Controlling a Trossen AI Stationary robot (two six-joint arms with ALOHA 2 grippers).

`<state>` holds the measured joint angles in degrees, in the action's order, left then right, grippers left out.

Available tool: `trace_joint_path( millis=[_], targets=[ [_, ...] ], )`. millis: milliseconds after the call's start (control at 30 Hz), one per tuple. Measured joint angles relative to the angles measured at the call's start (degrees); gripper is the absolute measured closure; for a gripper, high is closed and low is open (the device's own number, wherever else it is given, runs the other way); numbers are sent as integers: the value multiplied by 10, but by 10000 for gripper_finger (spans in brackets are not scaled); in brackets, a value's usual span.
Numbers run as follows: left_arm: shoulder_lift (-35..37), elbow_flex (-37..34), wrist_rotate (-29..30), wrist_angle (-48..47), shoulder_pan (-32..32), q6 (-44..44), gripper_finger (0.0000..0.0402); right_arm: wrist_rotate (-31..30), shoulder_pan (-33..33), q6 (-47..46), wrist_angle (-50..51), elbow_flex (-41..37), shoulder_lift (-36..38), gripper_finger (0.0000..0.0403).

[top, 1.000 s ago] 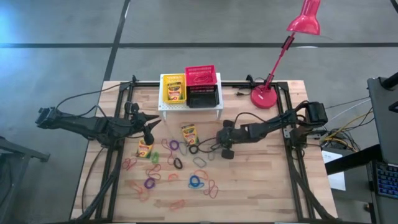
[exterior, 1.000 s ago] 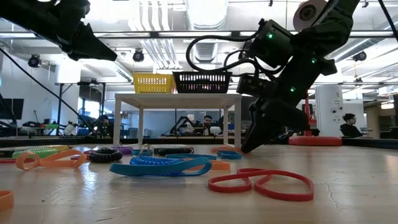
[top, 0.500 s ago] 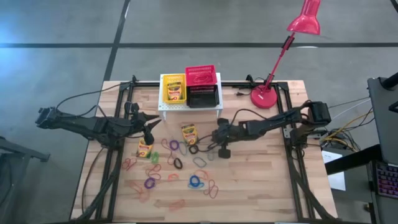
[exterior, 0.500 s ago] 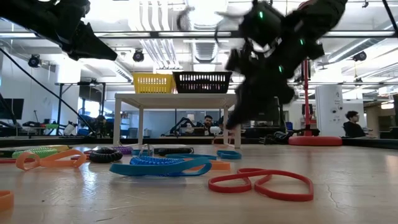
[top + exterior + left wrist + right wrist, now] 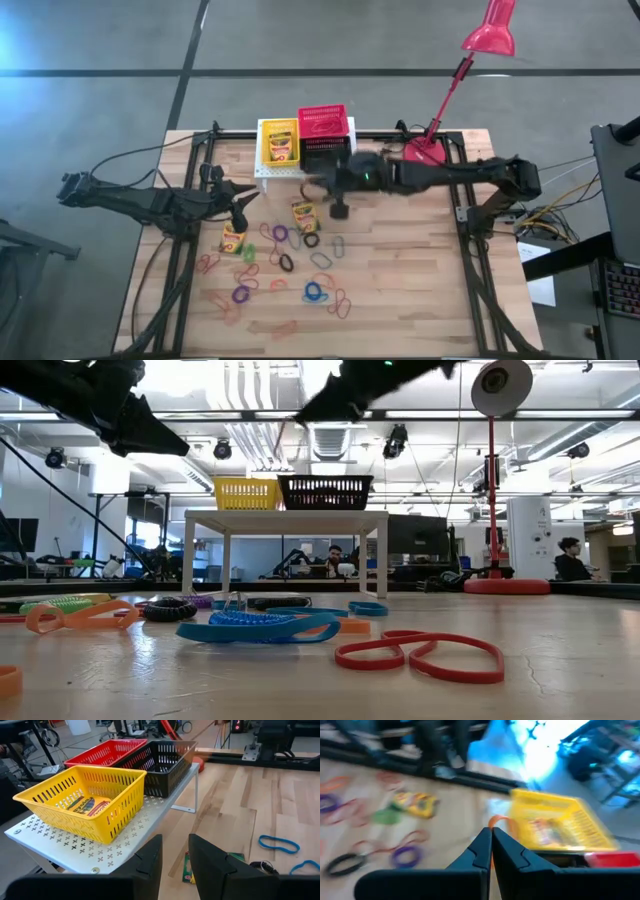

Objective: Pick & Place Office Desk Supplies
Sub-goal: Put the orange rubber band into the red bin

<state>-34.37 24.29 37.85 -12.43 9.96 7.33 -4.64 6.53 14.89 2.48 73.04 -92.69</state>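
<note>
A white stand [image 5: 305, 178] at the table's far side bears a yellow basket [image 5: 279, 145] with a crayon box inside, a red basket [image 5: 322, 120] and a black basket [image 5: 326, 155]. Two more crayon boxes [image 5: 303, 213] [image 5: 233, 238] and several coloured loops [image 5: 290, 265] lie on the table. My right gripper [image 5: 322, 184] hangs high beside the stand's near edge, shut on an orange loop [image 5: 498, 821]. My left gripper [image 5: 175, 855] is open and holds nothing; it stays left of the stand, facing the yellow basket [image 5: 85, 802]. My right gripper pinches the orange loop between its two fingertips [image 5: 482, 840]. Only a short arc of the loop [image 5: 504, 823] shows beyond them. The fingers come from the table's right and slant slightly downward. The loop is lifted clear of the table.
A red desk lamp stands with its base [image 5: 425, 153] at the far right, its head [image 5: 490, 30] beyond the table. Black frame rails [image 5: 180, 250] run along both sides. People [image 5: 562, 560] sit in the room behind the table.
My right gripper has risen from the table among the loops and gone toward the far edge and the stand. It has tipped from pointing steeply down to nearer level.
</note>
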Motion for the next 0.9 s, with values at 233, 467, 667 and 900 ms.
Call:
trace_joint_path(
  millis=[233,467,667,900],
  targets=[
    [0,0,0,0,0,0,303,1,107,7,6,76,-52,395],
    [0,-2,0,2,0,0,303,4,185,-17,20,83,-78,394],
    [0,-2,0,2,0,2,303,5,217,-41,37,83,-76,370],
    [0,-2,0,2,0,2,303,3,224,-77,86,95,-66,276]
  ],
)
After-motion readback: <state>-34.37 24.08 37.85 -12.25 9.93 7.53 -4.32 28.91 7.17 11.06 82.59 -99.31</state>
